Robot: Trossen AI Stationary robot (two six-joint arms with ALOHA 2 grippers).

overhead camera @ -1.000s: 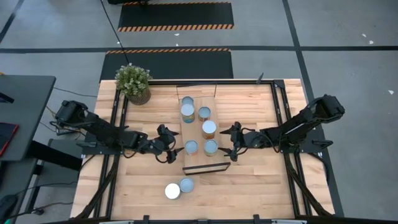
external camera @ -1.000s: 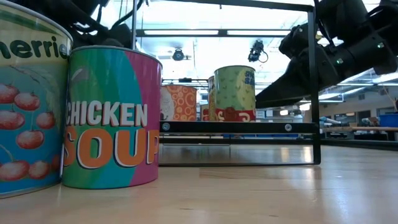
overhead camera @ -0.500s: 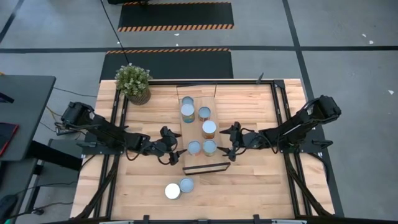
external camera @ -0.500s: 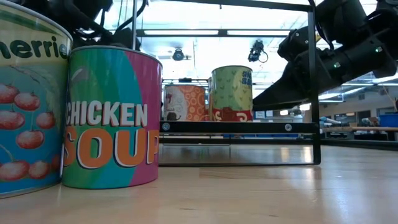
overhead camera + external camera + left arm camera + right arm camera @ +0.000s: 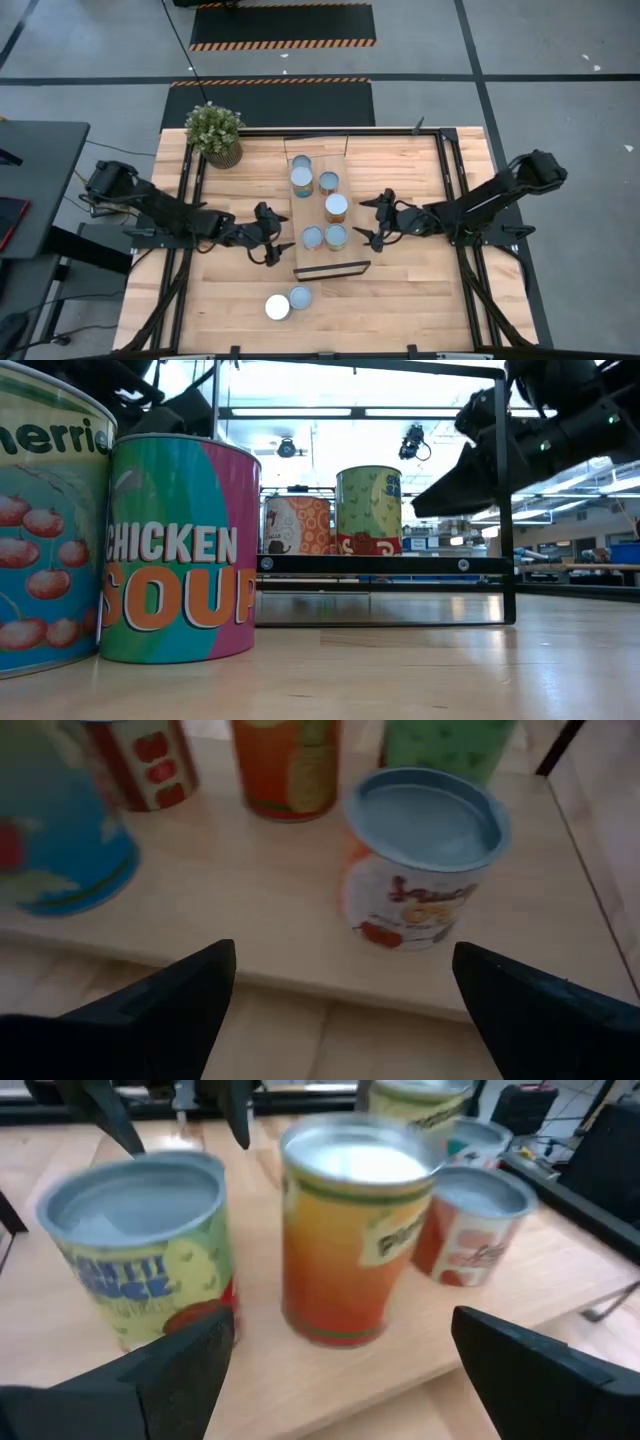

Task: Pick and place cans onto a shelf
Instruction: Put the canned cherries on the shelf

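Note:
The shelf [image 5: 326, 256] lies flat at the table's middle with several cans on it. Nearest its front end stand an orange-and-white can [image 5: 312, 237] [image 5: 424, 860] and a green can [image 5: 337, 236] [image 5: 140, 1250]. An orange can [image 5: 345, 1230] stands just behind the green one. Two more cans stand on the table near its front edge, a cherries can [image 5: 40, 520] and a chicken soup can [image 5: 180, 550]. My left gripper [image 5: 273, 238] [image 5: 342, 955] hovers open left of the shelf. My right gripper [image 5: 374, 221] [image 5: 342, 1320] hovers open right of it. Neither touches a can.
A potted green plant [image 5: 214, 132] stands at the far left corner of the table. Black frame rails run along the table's left and right sides. The shelf's thin black end frame [image 5: 505, 490] rises at its near end. Bare wood lies in front of the shelf.
My left gripper went in toward the shelf and drew back toward the table's left. My right gripper has drawn back toward the table's right and risen a little. The two front cans on the shelf now stand slightly closer together. Both grippers stayed open.

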